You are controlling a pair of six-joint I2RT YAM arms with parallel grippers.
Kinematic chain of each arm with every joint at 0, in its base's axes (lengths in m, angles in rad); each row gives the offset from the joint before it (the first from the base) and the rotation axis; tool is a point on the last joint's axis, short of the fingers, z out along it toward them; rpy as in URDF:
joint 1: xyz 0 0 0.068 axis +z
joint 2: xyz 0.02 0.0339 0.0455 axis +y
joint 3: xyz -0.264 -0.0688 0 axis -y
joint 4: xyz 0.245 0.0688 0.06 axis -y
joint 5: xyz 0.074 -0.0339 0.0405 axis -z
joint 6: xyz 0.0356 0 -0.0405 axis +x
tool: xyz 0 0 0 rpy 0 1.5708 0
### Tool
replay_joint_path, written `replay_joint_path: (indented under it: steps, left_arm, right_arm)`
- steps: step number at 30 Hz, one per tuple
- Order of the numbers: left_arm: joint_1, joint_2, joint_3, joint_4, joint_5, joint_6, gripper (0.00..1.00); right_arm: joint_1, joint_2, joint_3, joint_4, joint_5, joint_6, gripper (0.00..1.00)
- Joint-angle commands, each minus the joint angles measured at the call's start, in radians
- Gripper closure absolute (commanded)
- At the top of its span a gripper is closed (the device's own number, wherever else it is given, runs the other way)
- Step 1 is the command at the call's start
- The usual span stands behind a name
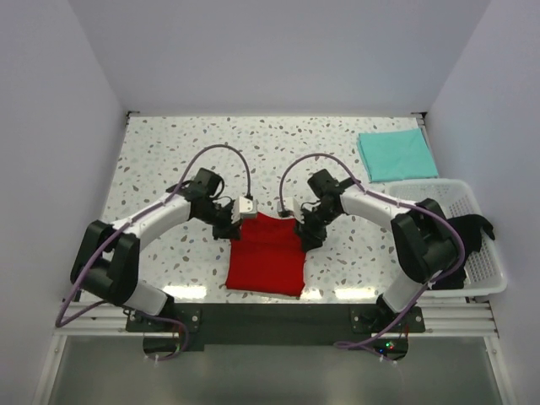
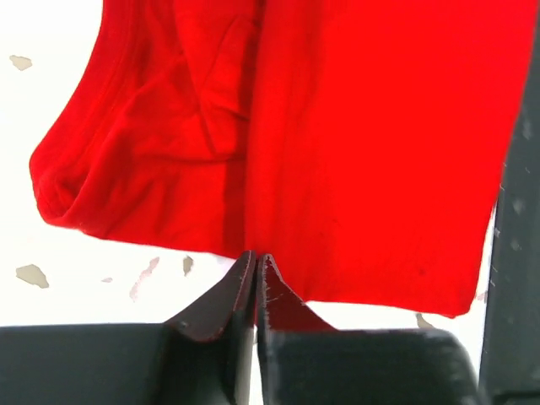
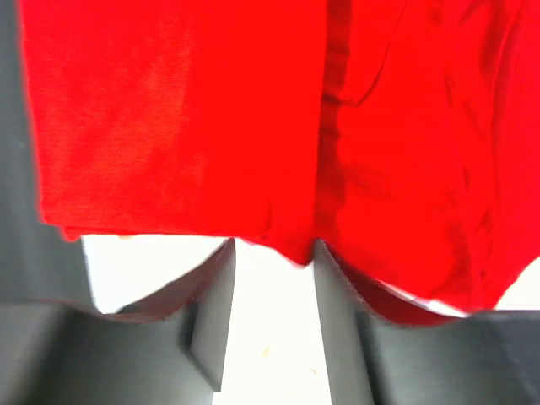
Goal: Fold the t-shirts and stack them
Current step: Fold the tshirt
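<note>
The red shirt (image 1: 267, 260) is laid folded at centre frame. Its upper left edge is pinched by the left gripper (image 2: 256, 258), jaws together; at upper right, the right gripper (image 3: 274, 246) is held with jaws apart.

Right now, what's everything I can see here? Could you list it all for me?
red shirt: one, red, table centre, between the grippers
teal shirt: one, mint-teal, folded, far right corner of the table
black shirt: one, black, in the basket
basket: one, white lattice, right edge of the table
table: one, white with dark speckles, under everything
left arm: one, white and black, reaching in from the near left
right arm: one, white and black, reaching in from the near right
left gripper: one, black, shut on the red shirt's edge
right gripper: one, black, open at the red shirt's edge
</note>
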Motion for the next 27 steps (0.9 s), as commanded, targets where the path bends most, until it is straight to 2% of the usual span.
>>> replay_joint_path:
  steps: [1, 2, 5, 9, 14, 16, 20, 27]
  left_arm:
    - [0.011, -0.103, -0.035, -0.059, 0.048, 0.078, 0.84]
    - [0.011, -0.123, -0.036, -0.038, 0.055, 0.078, 0.73]
    - [-0.001, -0.172, -0.028, 0.014, 0.077, 0.085, 0.62]
    - [-0.112, -0.137, -0.002, 0.068, 0.011, 0.113, 0.58]
    - [-0.217, -0.033, 0.027, 0.154, -0.052, 0.093, 0.56]
    - [-0.223, 0.0, 0.039, 0.179, -0.073, 0.085, 0.55]
    - [-0.229, 0.078, 0.077, 0.218, -0.089, 0.085, 0.53]
    - [-0.249, 0.164, 0.128, 0.205, -0.069, 0.073, 0.52]
  right_arm:
    - [-0.018, -0.043, 0.024, -0.047, -0.112, 0.186, 0.53]
    - [-0.039, -0.05, 0.043, -0.058, -0.136, 0.226, 0.5]
    - [-0.105, -0.055, 0.095, -0.076, -0.213, 0.326, 0.46]
    - [-0.133, 0.005, 0.187, -0.016, -0.243, 0.511, 0.48]
    - [-0.119, 0.118, 0.273, 0.155, -0.24, 0.786, 0.6]
    - [-0.096, 0.173, 0.296, 0.198, -0.229, 0.826, 0.64]
    - [-0.058, 0.258, 0.345, 0.226, -0.21, 0.904, 0.64]
    - [-0.045, 0.388, 0.374, 0.244, -0.197, 0.908, 0.65]
